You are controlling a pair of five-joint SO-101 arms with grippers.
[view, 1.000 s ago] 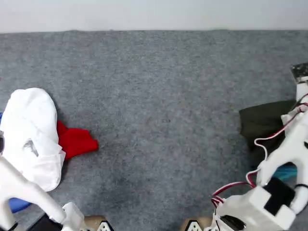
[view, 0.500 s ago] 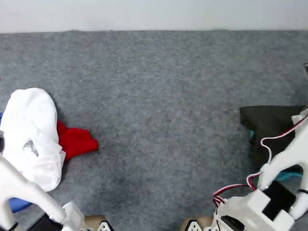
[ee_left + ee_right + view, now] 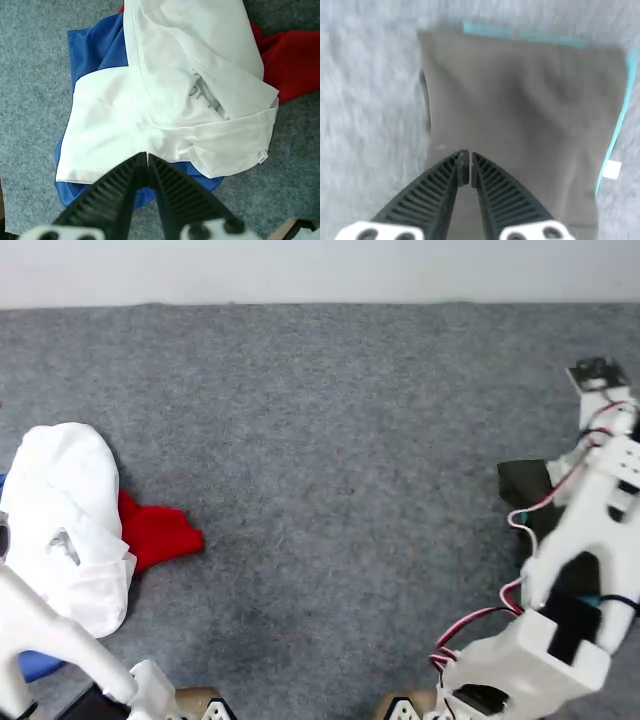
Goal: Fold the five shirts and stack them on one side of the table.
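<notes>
At the table's left a crumpled white shirt [image 3: 65, 520] lies on a red shirt [image 3: 158, 532] and a blue shirt [image 3: 35, 665]. In the left wrist view my left gripper [image 3: 148, 161] hovers shut and empty over the white shirt [image 3: 190, 75], with the blue shirt [image 3: 95, 45] beneath it and the red shirt [image 3: 295, 65] beside it. At the right lies a folded dark olive shirt [image 3: 525, 490]. My right gripper [image 3: 466, 159] is shut and holds nothing just above the dark shirt [image 3: 520, 100], which rests on a teal shirt [image 3: 520, 35].
The grey felt table [image 3: 330, 440] runs bare between the two piles. A pale wall [image 3: 320, 270] borders its far edge. The right arm [image 3: 590, 520] stretches over the dark shirt; the left arm [image 3: 40, 630] sits at the near left corner.
The right arm swung a little to the left over the dark shirt, toward the middle of the table. The left arm and the left pile have not moved.
</notes>
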